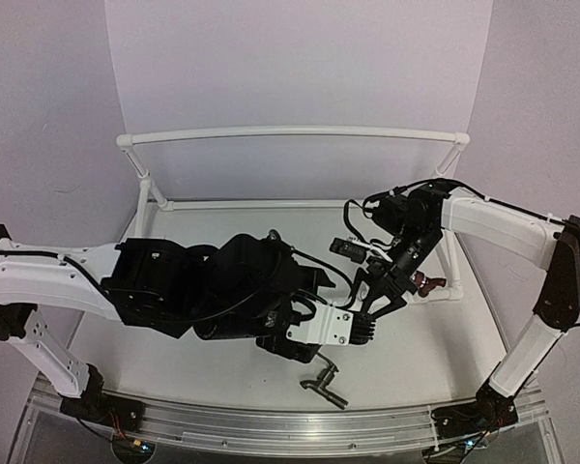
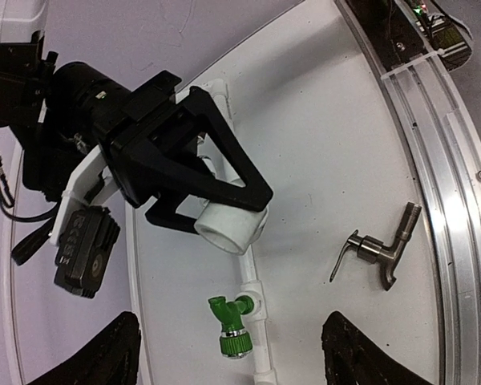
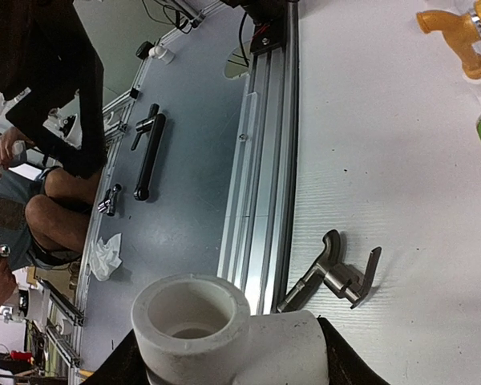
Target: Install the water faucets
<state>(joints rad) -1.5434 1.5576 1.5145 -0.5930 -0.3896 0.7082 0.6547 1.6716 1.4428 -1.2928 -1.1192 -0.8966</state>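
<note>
A dark grey metal water faucet (image 1: 324,380) with a bent lever lies loose on the white table near the front rail; it also shows as the grey faucet (image 2: 381,249) and the grey faucet (image 3: 337,273) in the wrist views. My right gripper (image 1: 375,305) is shut on a white pipe fitting (image 2: 228,224), whose open socket (image 3: 192,317) faces the wrist camera. My left gripper (image 2: 231,337) is open and holds nothing. It hovers over a green faucet (image 2: 232,325) mounted on the white pipe (image 2: 252,281). A gold faucet (image 3: 457,28) and a maroon faucet (image 1: 425,283) sit on the pipe.
A white pipe frame (image 1: 290,133) stands along the back and sides of the table. An aluminium rail (image 1: 271,420) runs along the near edge. Beyond it, in the right wrist view, a grey tabletop holds loose faucets (image 3: 148,156) and a tissue, with a seated person's legs (image 3: 48,216) past its far edge.
</note>
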